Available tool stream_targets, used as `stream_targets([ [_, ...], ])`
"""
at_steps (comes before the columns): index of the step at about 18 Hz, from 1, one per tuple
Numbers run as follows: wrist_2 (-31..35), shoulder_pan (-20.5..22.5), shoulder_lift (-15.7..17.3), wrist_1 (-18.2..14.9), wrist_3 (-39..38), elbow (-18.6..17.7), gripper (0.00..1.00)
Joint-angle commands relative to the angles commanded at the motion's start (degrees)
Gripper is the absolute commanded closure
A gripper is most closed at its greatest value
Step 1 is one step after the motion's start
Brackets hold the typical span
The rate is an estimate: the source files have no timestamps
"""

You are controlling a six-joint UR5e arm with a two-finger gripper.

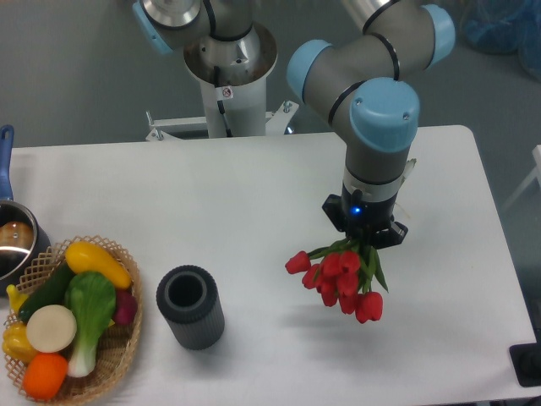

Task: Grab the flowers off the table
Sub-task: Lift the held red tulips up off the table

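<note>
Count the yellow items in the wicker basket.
3. A long yellow squash lies across the top of the wicker basket; two smaller yellow pieces sit at its left edge, one upper and one lower. More may be hidden underneath.
</note>
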Motion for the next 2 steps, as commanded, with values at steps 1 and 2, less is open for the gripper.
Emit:
stream_targets([
  [1, 0.00, 0.00, 0.00, 0.00, 0.00, 0.00, 1.00],
  [2, 0.00, -0.09, 0.00, 0.00, 0.00, -0.09, 1.00],
])
